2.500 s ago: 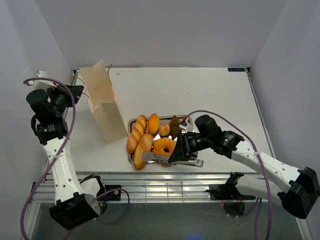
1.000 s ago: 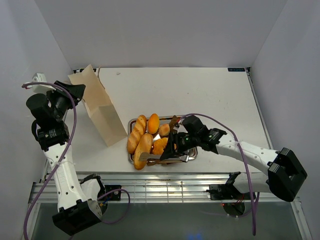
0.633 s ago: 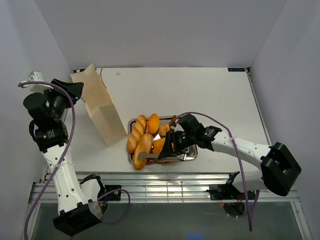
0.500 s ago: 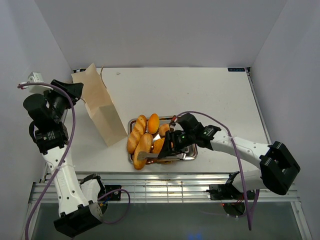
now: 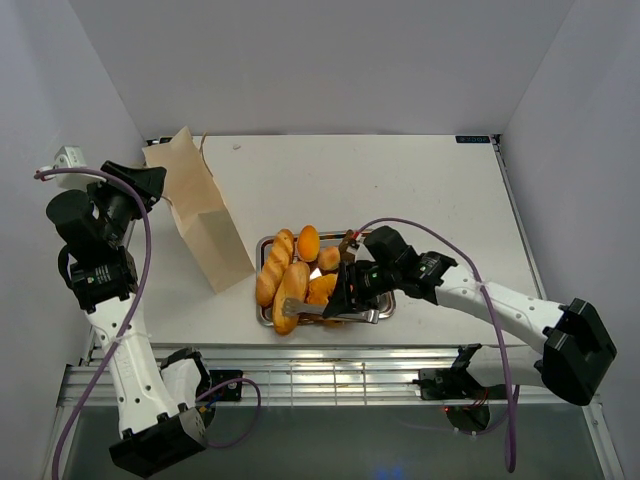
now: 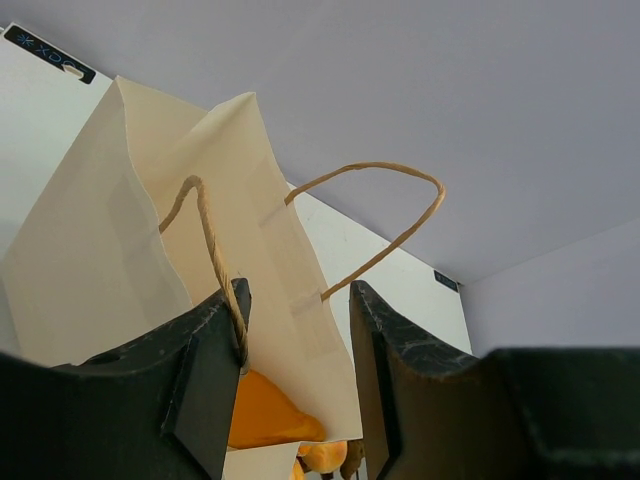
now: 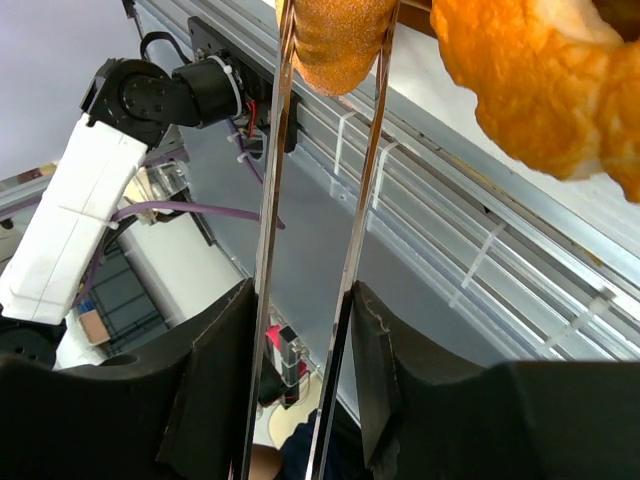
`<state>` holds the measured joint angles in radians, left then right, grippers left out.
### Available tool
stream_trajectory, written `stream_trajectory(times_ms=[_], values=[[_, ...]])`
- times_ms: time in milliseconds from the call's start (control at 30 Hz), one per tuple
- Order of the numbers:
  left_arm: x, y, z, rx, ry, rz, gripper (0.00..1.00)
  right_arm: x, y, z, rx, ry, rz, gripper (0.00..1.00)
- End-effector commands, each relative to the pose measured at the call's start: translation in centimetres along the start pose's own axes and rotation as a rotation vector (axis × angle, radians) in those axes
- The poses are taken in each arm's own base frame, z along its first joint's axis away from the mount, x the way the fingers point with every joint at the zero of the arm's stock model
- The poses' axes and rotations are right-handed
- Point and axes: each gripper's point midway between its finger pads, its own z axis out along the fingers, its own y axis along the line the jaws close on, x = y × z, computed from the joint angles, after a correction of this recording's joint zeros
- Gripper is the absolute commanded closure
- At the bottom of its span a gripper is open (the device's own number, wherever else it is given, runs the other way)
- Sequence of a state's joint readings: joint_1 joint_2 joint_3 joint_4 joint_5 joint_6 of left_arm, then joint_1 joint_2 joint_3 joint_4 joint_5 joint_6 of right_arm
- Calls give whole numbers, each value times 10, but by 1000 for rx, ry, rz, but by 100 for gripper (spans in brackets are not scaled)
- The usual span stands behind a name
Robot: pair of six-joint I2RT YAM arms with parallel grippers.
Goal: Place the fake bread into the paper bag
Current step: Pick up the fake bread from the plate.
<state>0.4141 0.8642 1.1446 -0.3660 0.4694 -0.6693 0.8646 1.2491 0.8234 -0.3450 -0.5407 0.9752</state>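
The paper bag [image 5: 205, 225] stands tilted at the table's left. My left gripper [image 5: 140, 185] is at its top rim. In the left wrist view the bag [image 6: 120, 230] wall stands beyond the spread jaws of the left gripper [image 6: 297, 290], unpinched, and a cord handle [image 6: 210, 240] lies against one finger. The fake bread fills a steel tray [image 5: 262, 318]: baguettes [image 5: 272, 270], a roll [image 5: 308, 242], a doughnut [image 5: 325, 290], a dark pastry [image 5: 350, 243]. My right gripper [image 5: 350, 290] is shut on metal tongs [image 5: 305, 308], whose tips clasp the front baguette [image 5: 290, 298]. In the right wrist view, tongs [image 7: 275, 180] run from the right gripper [image 7: 302, 295] to that loaf [image 7: 335, 40].
The tray sits close to the table's near edge, with metal rails [image 5: 330, 375] just beyond it. Grey walls close in the table on three sides. The right arm's purple cable [image 5: 400, 225] arcs over the table behind the tray.
My right gripper has squeezed the tongs narrower, and their tips now sit on the front baguette, which has shifted slightly. The left gripper and the bag have hardly moved.
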Motion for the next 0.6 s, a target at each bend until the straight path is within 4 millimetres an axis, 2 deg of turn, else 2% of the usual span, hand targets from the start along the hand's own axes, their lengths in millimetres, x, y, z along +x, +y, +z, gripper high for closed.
stream_trajectory(times_ms=[0,67,100,167,200,300,333,400,433,467,533,567], values=[[-6,-7,-8,6,-30,28,45,-9,38,-27,-66,-82,-111,92],[-6,-6,-9,0,-33,26,45,-10,49,-36,-70,-91,-153,92],[-7,-6,-9,-4,-38,25,45,-16,70,-46,-101,-114,-195,92],[-7,-7,-10,-1,-43,21,46,-20,84,-52,-111,-108,-247,92],[-8,-7,-11,-1,-48,20,46,-25,106,-63,-146,-134,-291,92],[-9,-7,-12,-5,-55,17,46,-32,130,-72,-180,-150,-367,92],[-10,-6,-13,-13,-63,17,46,-35,154,-84,-227,-168,-423,92],[-10,-5,-14,-21,-70,12,47,-43,167,-85,-230,-159,-503,92],[-12,-5,-16,-25,-82,14,48,-45,196,-102,-285,-186,-580,92],[-10,-4,-16,-30,-81,12,49,-53,203,-98,-285,-189,-611,92],[-11,-3,-17,-33,-87,10,53,-59,222,-107,-311,-216,-712,92],[-11,-2,-17,-39,-92,10,53,-65,241,-114,-342,-241,-762,92]])
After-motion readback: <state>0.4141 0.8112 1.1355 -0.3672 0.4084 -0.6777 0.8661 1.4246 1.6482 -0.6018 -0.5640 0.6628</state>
